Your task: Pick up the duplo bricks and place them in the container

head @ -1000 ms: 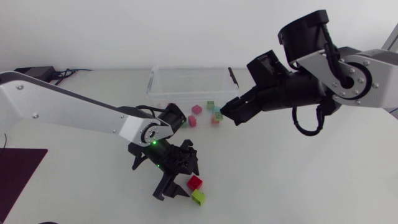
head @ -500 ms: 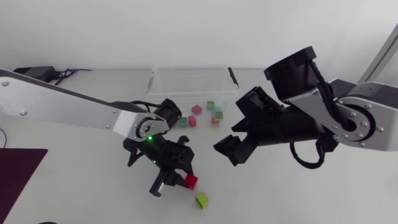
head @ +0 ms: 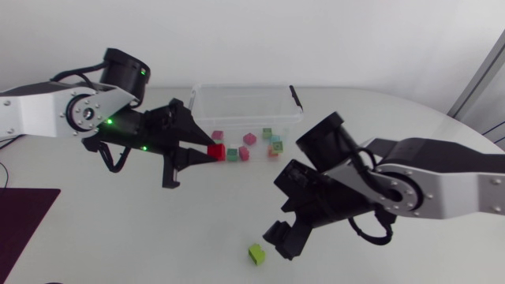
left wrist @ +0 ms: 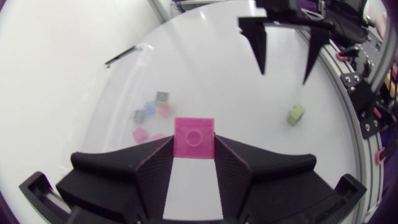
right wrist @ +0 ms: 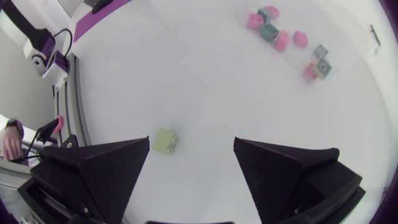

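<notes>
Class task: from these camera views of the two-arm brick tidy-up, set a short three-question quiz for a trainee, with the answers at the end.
1. True or false: the left gripper is shut on a red duplo brick.
2. The green duplo brick lies: A) between the left gripper's fingers; B) on the table, close to the right gripper; C) stacked on the red duplo brick.
3. Fill in: the right gripper's fingers are ____, holding nothing.
Key: 1 true; 2 B; 3 open.
</notes>
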Controlling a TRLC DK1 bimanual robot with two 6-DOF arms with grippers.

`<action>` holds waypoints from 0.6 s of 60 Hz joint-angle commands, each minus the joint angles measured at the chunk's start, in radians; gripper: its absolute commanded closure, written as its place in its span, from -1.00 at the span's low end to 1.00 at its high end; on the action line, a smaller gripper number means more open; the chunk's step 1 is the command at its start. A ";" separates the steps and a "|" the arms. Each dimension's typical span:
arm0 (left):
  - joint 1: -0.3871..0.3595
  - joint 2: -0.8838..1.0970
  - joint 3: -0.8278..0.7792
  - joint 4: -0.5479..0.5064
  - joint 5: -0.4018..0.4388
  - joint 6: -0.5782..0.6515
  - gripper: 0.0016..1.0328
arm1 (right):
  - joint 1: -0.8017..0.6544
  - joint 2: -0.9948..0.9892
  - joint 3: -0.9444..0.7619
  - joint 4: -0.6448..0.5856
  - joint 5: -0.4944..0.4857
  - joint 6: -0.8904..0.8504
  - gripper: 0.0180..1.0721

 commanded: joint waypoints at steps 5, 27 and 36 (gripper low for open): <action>0.066 -0.071 -0.055 0.183 0.023 -0.214 0.57 | 0.057 0.127 0.054 -0.033 -0.007 0.025 -0.85; 0.121 -0.078 -0.055 0.543 -0.040 -0.545 0.56 | 0.126 0.300 0.192 -0.133 -0.004 0.040 -0.78; 0.121 0.005 -0.001 0.603 -0.100 -0.611 0.55 | 0.137 0.343 0.232 -0.157 0.010 0.048 -0.67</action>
